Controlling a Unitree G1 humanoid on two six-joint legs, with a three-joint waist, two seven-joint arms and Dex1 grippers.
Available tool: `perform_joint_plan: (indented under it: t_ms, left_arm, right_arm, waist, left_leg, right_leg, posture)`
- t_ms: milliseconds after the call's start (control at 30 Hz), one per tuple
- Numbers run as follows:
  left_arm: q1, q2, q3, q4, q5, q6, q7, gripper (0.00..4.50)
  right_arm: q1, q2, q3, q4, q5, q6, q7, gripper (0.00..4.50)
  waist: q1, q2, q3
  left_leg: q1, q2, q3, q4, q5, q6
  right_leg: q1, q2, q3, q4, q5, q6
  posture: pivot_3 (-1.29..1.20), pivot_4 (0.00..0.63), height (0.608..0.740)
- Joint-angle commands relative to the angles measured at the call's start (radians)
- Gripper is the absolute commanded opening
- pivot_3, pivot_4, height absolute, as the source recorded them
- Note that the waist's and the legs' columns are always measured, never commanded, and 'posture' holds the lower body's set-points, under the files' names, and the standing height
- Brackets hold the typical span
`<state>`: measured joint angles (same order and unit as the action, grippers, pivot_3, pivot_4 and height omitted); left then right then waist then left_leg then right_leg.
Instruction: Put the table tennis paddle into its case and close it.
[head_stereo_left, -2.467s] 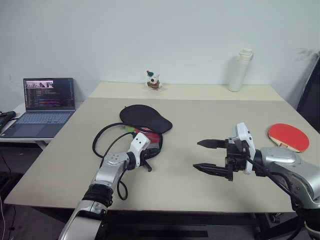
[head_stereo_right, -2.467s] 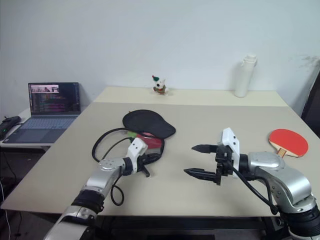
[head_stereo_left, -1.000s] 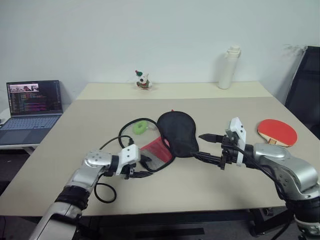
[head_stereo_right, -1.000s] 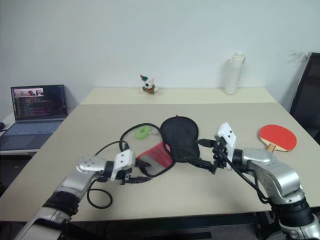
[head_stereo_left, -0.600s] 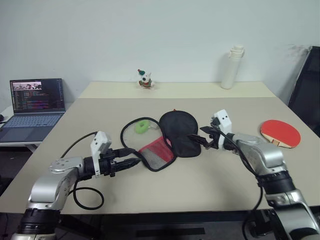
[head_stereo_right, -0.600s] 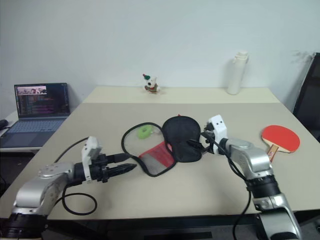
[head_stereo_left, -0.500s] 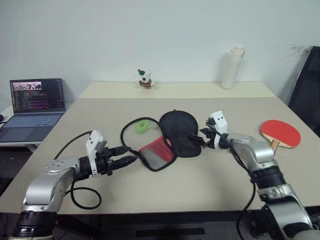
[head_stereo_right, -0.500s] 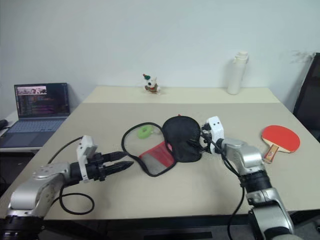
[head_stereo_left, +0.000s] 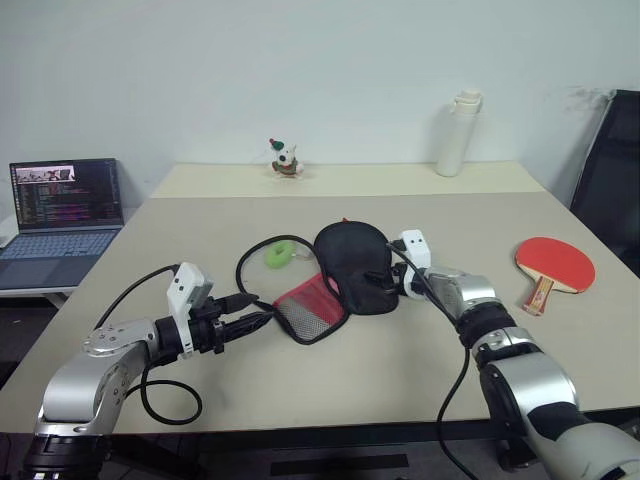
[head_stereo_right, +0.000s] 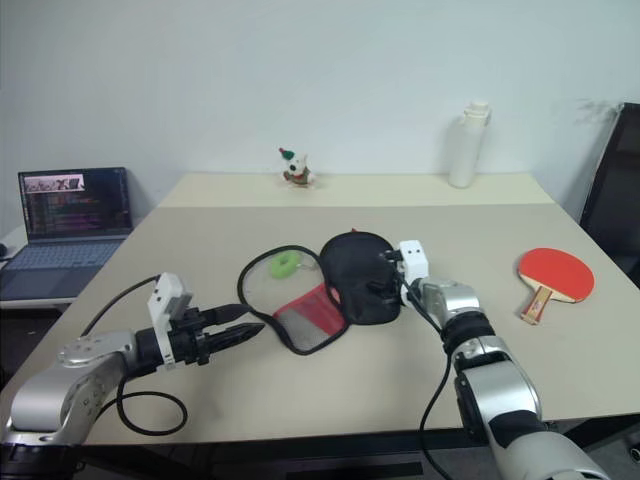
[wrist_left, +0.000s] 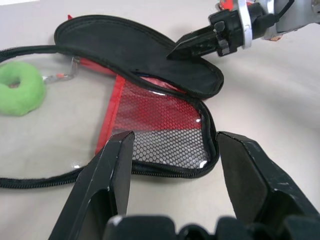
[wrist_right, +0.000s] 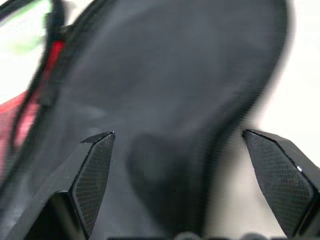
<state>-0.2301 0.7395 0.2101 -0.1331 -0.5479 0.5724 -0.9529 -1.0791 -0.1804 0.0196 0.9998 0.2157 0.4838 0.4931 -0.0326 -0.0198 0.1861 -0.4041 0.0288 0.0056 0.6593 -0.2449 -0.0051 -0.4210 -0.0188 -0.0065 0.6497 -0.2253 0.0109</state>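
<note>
The case (head_stereo_left: 353, 263) lies unzipped in the middle of the table. Its black flap is opened out to the right of a red part with a mesh pocket (wrist_left: 160, 130), and a green charm (head_stereo_left: 279, 254) lies beside it. My right gripper (head_stereo_right: 380, 275) is open at the flap's right edge, with its fingers spread wide over the black fabric (wrist_right: 165, 75). My left gripper (head_stereo_left: 262, 312) is open and holds nothing, a short way left of the mesh end. The table tennis paddle (head_stereo_left: 554, 265) lies red face up at the right, away from both grippers.
The case's black zip edge loops out to the left around the charm (head_stereo_right: 245, 285). A white bottle (head_stereo_left: 455, 135) and a small toy figure (head_stereo_left: 285, 158) stand at the far edge. A laptop (head_stereo_left: 60, 195) sits on a side table at the left, and a black chair (head_stereo_left: 610, 170) at the right.
My right gripper has moved forward and down, from beside the case to over the black flap. My left gripper has drawn back from the mesh end and risen a little.
</note>
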Motion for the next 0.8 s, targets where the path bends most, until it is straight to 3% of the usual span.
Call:
perform_joint_plan:
  t_ms: [33,367,800]
  left_arm:
    - [-0.021,0.008,0.011,-0.03,-0.005,-0.02,0.001,2.87]
    - [-0.018,0.011,0.003,-0.032,0.002,-0.032,0.004,2.87]
    - [-0.175,-0.027,-0.128,-0.053,0.001,-0.031,-0.041,2.87]
  right_arm:
    - [-0.049,0.018,-0.03,0.034,-0.013,-0.056,-0.002,3.56]
    - [-0.082,0.043,-0.128,0.102,0.023,-0.045,-0.055,0.03]
    - [-0.055,-0.055,-0.338,0.063,0.112,0.076,-0.277,0.03]
  waist:
    - [0.0,0.0,0.0]
    - [0.001,0.0,0.0]
    - [0.01,0.0,0.0]
  left_leg:
    - [0.0,0.0,0.0,0.0,0.0,0.0]
    - [0.0,0.0,0.0,0.0,0.0,0.0]
    - [-0.002,-0.002,0.001,0.0,0.0,0.0]
  right_leg:
    - [0.0,0.0,0.0,0.0,0.0,0.0]
    - [0.0,0.0,0.0,0.0,0.0,0.0]
    - [0.001,-0.001,-0.001,-0.001,0.0,0.0]
  posture:
    - [0.0,0.15,0.74]
    - [0.0,0.15,0.74]
    - [0.0,0.15,0.74]
